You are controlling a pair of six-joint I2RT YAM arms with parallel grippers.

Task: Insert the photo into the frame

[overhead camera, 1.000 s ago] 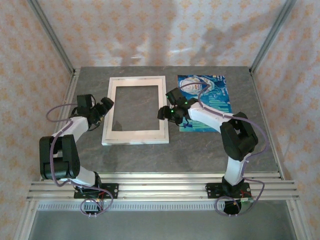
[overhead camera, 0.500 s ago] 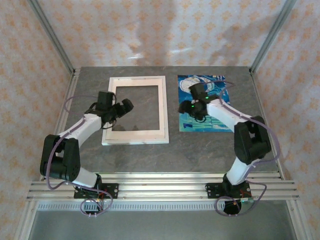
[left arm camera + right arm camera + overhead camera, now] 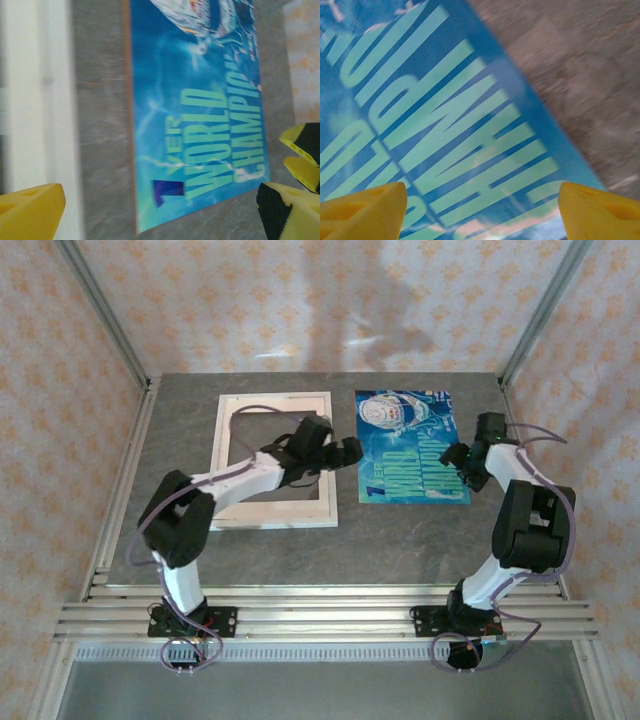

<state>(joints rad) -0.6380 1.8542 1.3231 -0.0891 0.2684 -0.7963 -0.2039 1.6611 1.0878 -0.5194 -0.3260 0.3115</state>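
Teal-blue, the photo (image 3: 412,447) is seen lying flat on the grey table (image 3: 400,540), just to the right of the white frame (image 3: 275,400) and not touching it. The left claw (image 3: 345,452) is held over the strip of table between frame and photo, its yellow fingers (image 3: 30,212) spread wide with nothing gripped. The right claw (image 3: 455,458) is held above the photo's right edge, its fingers (image 3: 365,205) likewise spread wide and empty.
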